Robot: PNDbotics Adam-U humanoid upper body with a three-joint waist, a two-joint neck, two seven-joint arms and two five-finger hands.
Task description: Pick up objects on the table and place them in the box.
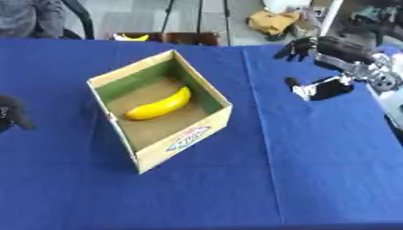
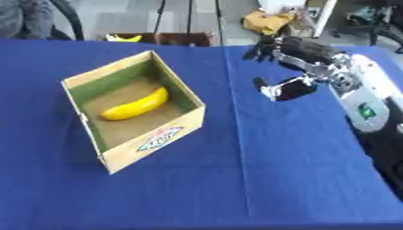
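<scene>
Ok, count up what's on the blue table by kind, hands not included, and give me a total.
Cardboard box: 1
Banana, lying inside the box: 1
Total: 2
A second yellow banana shows beyond the table's far edge, not counted.

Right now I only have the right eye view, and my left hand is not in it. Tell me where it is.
Observer: Your left hand shows at the left edge of the left eye view, about level with the box.
Operator: Tell me whether it touches the box.
Observer: It does not. It is apart from the box's left wall, with a strip of blue cloth between them.
</scene>
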